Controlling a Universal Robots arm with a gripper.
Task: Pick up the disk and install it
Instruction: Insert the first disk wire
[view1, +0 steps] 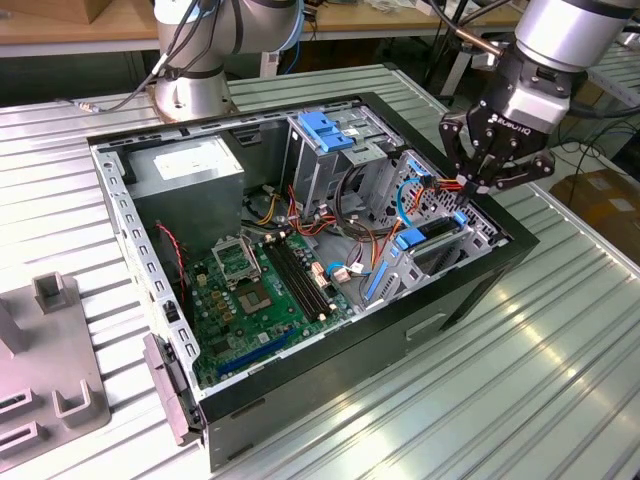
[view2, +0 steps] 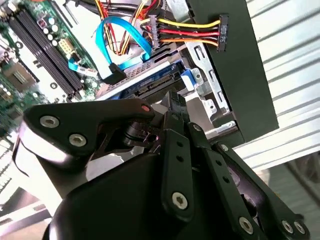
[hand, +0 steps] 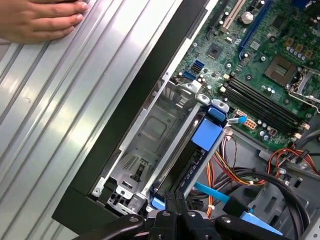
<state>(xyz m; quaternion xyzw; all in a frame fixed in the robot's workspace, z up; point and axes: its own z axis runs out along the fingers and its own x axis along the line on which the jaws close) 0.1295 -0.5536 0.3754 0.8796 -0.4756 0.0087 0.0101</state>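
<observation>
**Gripper over the drive bay of an open case**

On the ribbed tabletop (view1: 560, 380) lies the opened computer case (view1: 330, 385). The disk (hand: 206, 134) stands on edge in the bay at the case's corner, on the exterior view's right, beside the motherboard (view1: 265, 290). The gripper (view1: 478, 185), fingers pressed together, hangs just above it. Power leads (view2: 190, 32) and a blue cable (view2: 122, 27) crowd alongside. A person's hand (hand: 40, 20) rests on the tabletop.

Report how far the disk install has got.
Done: the disk sits in its bay in the computer case, out of the gripper. In hand: the gripper, shut, is poised close over the disk's end. Left: whether it is fully seated can't be told; the power connector hangs unplugged.
</observation>
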